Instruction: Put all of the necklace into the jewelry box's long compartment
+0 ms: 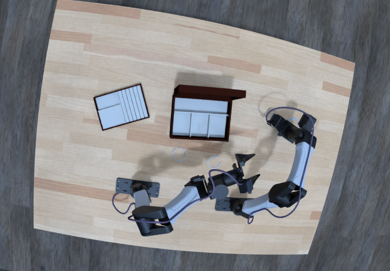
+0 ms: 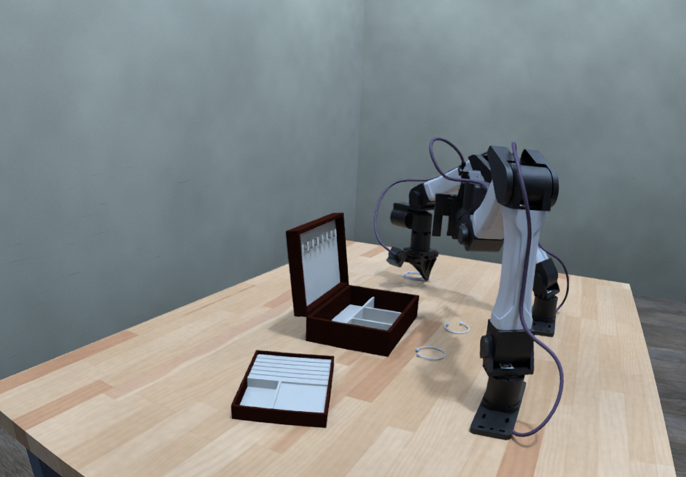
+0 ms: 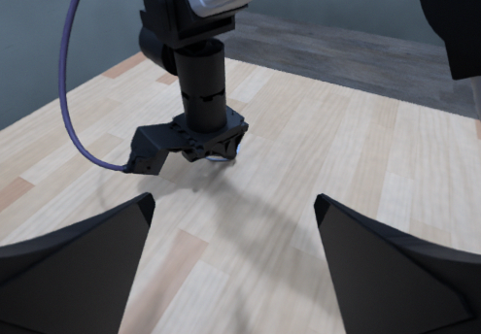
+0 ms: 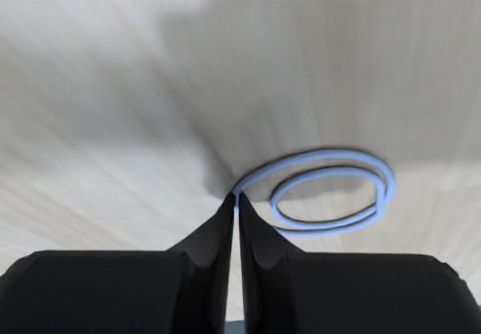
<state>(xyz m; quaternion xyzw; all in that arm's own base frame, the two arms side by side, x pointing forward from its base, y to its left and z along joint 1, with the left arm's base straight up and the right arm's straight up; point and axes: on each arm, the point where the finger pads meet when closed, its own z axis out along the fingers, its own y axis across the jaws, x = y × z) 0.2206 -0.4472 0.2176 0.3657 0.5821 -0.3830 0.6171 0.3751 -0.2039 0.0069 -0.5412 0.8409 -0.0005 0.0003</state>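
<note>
Right hand (image 1: pixel 288 127) (image 2: pixel 426 277) (image 3: pixel 230 152) (image 4: pixel 236 196) pinches the necklace (image 1: pixel 293 119) (image 2: pixel 409 275) (image 3: pixel 221 159) (image 4: pixel 337 153) by its outer strand, loops to one side of the fingertips; the long compartment (image 1: pixel 201 104) (image 2: pixel 346 313) lies well off toward the robot's left. Left hand (image 1: pixel 257 164) (image 2: pixel 444 232) (image 3: pixel 235 196), wide and empty, is farther from the necklace.

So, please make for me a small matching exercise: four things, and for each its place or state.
1. Necklace
2. Left gripper
3. Bangles
4. Box lid

A. standing up, opened
B. on the table, outside the box
C. pinched at its outer loop
D. open, nothing between fingers

1-C, 2-D, 3-B, 4-A
</note>
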